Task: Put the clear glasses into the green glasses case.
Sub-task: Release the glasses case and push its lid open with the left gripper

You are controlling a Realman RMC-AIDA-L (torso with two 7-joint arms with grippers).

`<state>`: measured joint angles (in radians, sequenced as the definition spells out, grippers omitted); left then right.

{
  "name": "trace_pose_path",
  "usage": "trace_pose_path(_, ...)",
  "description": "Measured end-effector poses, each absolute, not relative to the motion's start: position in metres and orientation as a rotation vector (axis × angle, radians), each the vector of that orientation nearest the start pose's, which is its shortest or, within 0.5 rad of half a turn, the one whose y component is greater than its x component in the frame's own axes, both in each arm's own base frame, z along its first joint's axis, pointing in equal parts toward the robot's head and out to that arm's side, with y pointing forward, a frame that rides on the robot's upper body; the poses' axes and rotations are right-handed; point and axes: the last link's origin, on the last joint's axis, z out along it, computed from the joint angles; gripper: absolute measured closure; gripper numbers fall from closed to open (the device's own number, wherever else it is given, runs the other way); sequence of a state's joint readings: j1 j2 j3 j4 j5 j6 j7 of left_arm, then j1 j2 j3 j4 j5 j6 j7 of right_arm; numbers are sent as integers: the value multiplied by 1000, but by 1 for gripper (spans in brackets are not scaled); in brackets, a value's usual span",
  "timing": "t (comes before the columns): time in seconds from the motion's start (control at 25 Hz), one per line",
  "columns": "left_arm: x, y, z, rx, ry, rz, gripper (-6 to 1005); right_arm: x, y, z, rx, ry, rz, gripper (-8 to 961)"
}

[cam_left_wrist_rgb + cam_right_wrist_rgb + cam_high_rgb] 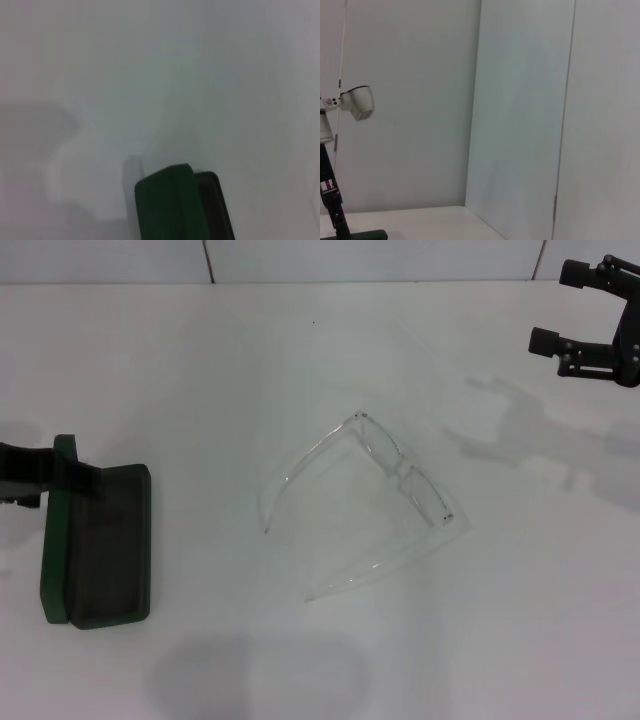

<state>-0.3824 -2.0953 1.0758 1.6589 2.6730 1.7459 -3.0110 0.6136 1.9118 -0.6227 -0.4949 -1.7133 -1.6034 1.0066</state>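
1. White tabletop (300,360) spreads before me, running back to a pale wall with panel seams along its far edge.
2. Nearest me, on my left side, the green glasses case (98,545) lies open on the table, its dark lined tray facing up and its lid standing on edge along the tray's outer side.
3. My left gripper (30,475) reaches in from the left edge at the far end of the case, just above the raised lid. I cannot tell how far its fingers are spread or whether they clamp anything.
4. My left wrist camera looks down on the rounded green corner of the case, with bare white surface all around it.
5. Mid-table, the clear glasses (385,495) rest unfolded, well apart from the case, lens front toward my right and both arms trailing toward the near left.
6. Open table lies between case and glasses, and more to the glasses' right.
7. Farthest off, my right gripper (560,310) hangs above the far right corner, fingers spread wide and holding nothing, its shadow on the table beneath.
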Motion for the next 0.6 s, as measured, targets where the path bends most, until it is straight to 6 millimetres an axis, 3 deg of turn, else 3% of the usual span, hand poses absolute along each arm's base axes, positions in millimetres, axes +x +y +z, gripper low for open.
trace_pose_path(0.52, -244, 312, 84, -1914, -1674, 251, 213, 247, 369, 74, -2483, 83, 884, 67)
trace_pose_path(0.6, -247, 312, 83, -1910, -1685, 258, 263, 247, 369, 74, -2483, 82, 884, 67)
